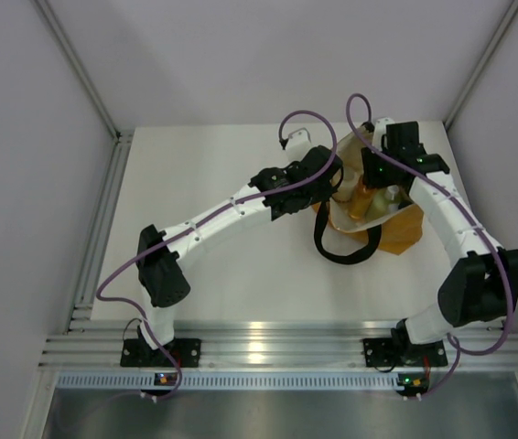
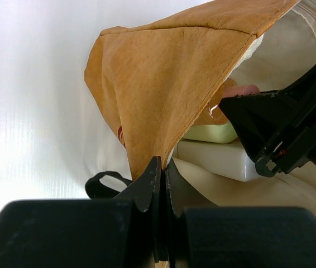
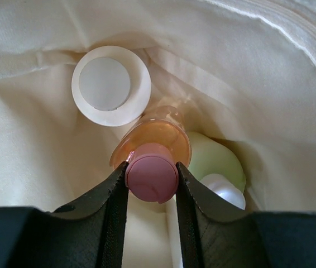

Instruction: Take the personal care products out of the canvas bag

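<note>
The mustard-orange canvas bag (image 1: 396, 229) stands at the back right, mouth up. My left gripper (image 2: 163, 165) is shut on its left rim (image 2: 163, 84) and holds the mouth open. My right gripper (image 3: 151, 167) reaches into the bag and is shut on the pink cap (image 3: 151, 180) of the orange bottle (image 3: 157, 139), which stands upright (image 1: 364, 199). The cream round jar (image 3: 111, 85) lies to the left of it. The pale green bottle (image 3: 214, 159) with its white cap (image 3: 223, 188) lies to the right. The white squarish bottle (image 2: 214, 159) lies under the green one (image 2: 211, 133); its cap is hidden.
The bag's black loop handle (image 1: 346, 247) hangs onto the table in front of the bag. The right wall post (image 1: 479, 64) stands close behind the bag. The white tabletop (image 1: 213, 174) stretches to the left of the bag.
</note>
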